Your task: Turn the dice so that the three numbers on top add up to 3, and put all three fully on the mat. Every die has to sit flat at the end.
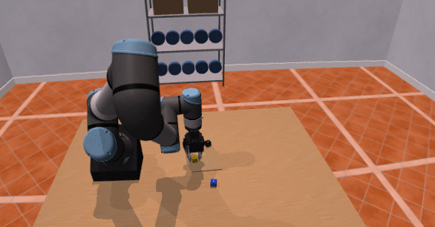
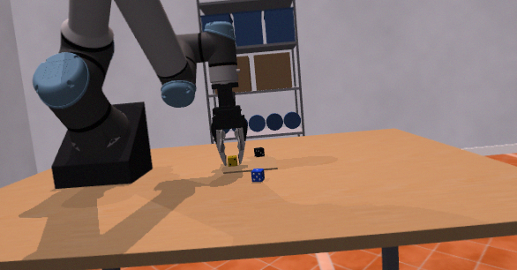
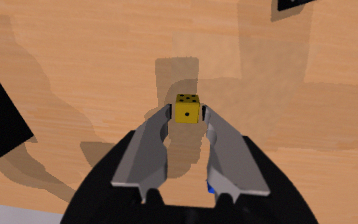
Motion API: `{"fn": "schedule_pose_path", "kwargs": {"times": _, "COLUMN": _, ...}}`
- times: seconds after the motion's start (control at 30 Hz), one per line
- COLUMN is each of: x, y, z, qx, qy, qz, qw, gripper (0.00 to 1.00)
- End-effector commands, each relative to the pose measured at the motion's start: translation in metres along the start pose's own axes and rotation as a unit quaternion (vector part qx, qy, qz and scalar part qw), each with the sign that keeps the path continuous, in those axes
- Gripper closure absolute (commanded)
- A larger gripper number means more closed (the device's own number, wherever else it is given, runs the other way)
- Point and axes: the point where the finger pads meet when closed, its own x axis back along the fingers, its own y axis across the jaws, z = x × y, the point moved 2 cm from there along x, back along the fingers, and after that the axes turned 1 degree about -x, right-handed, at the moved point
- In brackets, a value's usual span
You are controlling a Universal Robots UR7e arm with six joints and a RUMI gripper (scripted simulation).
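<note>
A yellow die (image 3: 187,108) rests on the table between my fingertips, also seen in the exterior view (image 2: 232,160) and the top view (image 1: 194,158). In the wrist view its near face shows one pip and its far face several. My gripper (image 3: 187,105) points straight down over it, and the fingers stand slightly apart from its sides. A blue die (image 2: 258,175) lies on the table in front of the gripper, also in the top view (image 1: 213,182). A black die (image 2: 258,152) lies just behind and to the right. A thin dark line (image 2: 251,169), perhaps the mat's edge, runs between the yellow and blue dice.
The robot's black base (image 2: 102,146) stands on the left part of the wooden table. A metal shelf (image 1: 184,30) with boxes and dark round items stands behind the table on the tiled floor.
</note>
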Motion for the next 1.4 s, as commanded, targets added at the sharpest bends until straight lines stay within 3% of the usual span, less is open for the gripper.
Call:
{"fn": "schedule_pose_path", "kwargs": {"times": 0.0, "x": 0.000, "y": 0.000, "z": 0.000, "qx": 0.000, "qy": 0.000, "qz": 0.000, "qw": 1.000, "gripper": 0.76}}
{"fn": "schedule_pose_path", "kwargs": {"times": 0.7, "x": 0.007, "y": 0.000, "z": 0.000, "qx": 0.000, "qy": 0.000, "qz": 0.000, "qw": 1.000, "gripper": 0.76}}
{"fn": "schedule_pose_path", "kwargs": {"times": 1.37, "x": 0.066, "y": 0.000, "z": 0.000, "qx": 0.000, "qy": 0.000, "qz": 0.000, "qw": 1.000, "gripper": 0.76}}
